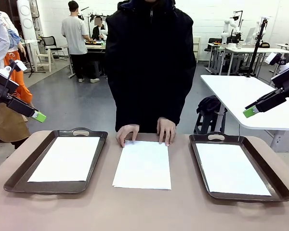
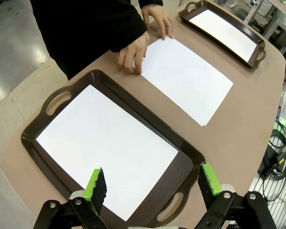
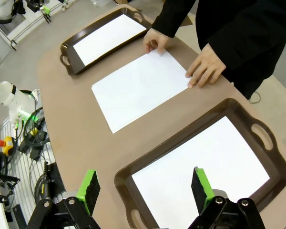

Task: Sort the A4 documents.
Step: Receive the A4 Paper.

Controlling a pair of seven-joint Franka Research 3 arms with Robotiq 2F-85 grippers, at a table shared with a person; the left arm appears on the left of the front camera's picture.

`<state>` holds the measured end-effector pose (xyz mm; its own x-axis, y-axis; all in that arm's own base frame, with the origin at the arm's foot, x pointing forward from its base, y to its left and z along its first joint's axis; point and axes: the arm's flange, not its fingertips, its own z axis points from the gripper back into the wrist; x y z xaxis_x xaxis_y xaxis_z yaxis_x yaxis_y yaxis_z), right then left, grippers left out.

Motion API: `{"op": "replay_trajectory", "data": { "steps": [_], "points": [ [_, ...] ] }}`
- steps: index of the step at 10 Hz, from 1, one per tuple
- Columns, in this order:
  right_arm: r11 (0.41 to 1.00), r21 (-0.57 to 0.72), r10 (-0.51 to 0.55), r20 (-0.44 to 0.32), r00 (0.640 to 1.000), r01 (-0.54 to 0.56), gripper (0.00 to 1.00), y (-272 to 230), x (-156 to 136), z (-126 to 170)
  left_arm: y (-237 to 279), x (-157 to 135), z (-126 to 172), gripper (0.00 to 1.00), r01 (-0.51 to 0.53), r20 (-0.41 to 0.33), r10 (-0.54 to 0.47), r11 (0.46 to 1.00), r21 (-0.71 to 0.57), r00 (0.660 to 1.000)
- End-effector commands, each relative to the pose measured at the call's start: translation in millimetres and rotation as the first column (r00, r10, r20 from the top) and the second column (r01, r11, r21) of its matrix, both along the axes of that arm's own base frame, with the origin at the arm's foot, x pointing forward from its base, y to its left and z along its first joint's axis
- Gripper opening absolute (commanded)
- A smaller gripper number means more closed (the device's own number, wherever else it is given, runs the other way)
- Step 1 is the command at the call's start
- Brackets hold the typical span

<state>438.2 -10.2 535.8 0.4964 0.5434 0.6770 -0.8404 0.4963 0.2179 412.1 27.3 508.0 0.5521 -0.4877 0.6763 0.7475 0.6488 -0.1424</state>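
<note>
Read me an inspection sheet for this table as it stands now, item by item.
Surface: brown table, flat, near edge bare.
Job's things: paper stack mid-table; left sheet in left tray; right sheet in right tray; person's hands on the stack's far edge.
Clutter: nothing seen.
Grippers: left gripper open above left tray; right gripper open above right tray; both hold nothing.
Cables: black cables below the table's side.
Surroundings: white table, people farther off.
</note>
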Motion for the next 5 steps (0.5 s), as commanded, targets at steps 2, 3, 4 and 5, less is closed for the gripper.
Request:
{"op": "replay_trajectory", "data": {
  "steps": [2, 3, 4, 5],
  "points": [
    [1.0, -0.005, -0.002, 0.004, 1.0, 0.002, 1.0, 0.7, 0.7, 0.0, 0.2, -1.2, -0.9, 1.0, 0.008, 0.003, -0.008, 1.0, 0.013, 1.0],
    [1.0, -0.005, -0.002, 0.004, 1.0, 0.002, 1.0, 0.7, 0.7, 0.0, 0.2, -1.2, -0.9, 1.0, 0.008, 0.003, -0.008, 1.0, 0.013, 1.0],
    [1.0, -0.005, -0.002, 0.004, 1.0, 0.002, 1.0, 0.7, 0.7, 0.0, 0.2, -1.2, -0.9, 1.0, 0.008, 0.003, -0.008, 1.0, 0.013, 1.0],
    [1.0, -0.005, -0.002, 0.004, 1.0, 0.002, 1.0, 0.7, 0.7, 0.0, 0.2, -1.2, -0.9, 1.0, 0.008, 0.003, -0.008, 1.0, 0.013, 1.0]
  ]
}}
